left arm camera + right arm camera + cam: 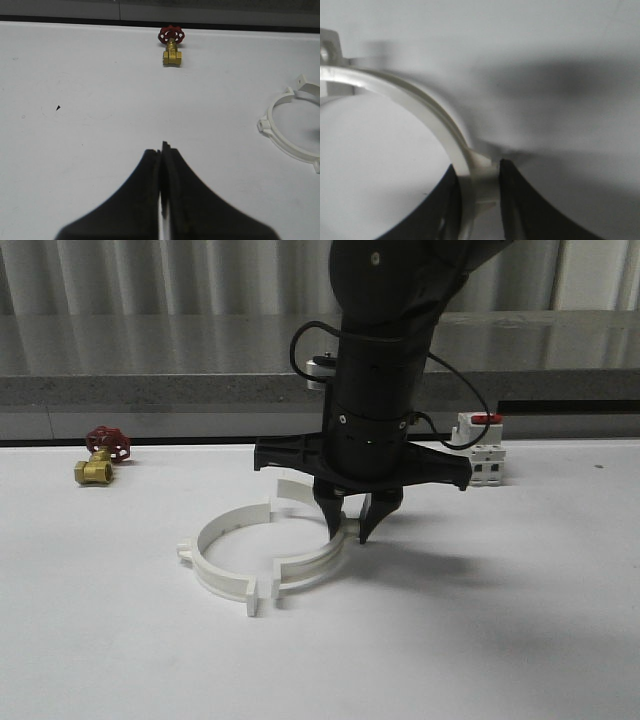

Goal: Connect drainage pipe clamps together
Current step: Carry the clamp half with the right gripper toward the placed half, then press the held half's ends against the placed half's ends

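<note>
Two white drainage pipe clamps lie on the white table as a near ring. The left half and the right half have their front flanges close together, while the back flanges stand offset. My right gripper points straight down onto the right half. In the right wrist view its jaws are shut on the clamp's band at the small outer tab. The left gripper is shut with nothing in it, hovering over bare table to the left of the left half.
A brass valve with a red handwheel lies at the back left, also visible as the valve ahead of the left gripper. A white boxy breaker with a red top stands at the back right. A grey ledge borders the table's far edge.
</note>
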`<state>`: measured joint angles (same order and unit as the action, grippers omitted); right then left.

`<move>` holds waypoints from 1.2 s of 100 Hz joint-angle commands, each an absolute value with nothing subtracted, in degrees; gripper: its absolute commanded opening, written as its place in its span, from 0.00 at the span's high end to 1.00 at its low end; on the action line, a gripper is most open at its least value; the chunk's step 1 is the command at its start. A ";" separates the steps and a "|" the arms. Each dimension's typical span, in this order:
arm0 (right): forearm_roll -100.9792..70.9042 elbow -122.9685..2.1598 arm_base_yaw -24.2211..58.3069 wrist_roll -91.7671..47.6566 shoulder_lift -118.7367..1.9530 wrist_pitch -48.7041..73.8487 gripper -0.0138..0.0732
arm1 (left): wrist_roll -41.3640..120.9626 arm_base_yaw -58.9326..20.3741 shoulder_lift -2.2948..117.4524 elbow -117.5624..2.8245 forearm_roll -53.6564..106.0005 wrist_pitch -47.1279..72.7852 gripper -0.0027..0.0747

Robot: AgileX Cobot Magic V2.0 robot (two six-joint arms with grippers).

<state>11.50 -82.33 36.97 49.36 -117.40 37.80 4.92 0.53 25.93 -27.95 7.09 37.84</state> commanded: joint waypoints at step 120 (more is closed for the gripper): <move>10.02 -84.02 37.75 49.39 -115.58 35.23 0.44 | 4.95 0.64 26.19 -29.45 8.45 33.35 0.99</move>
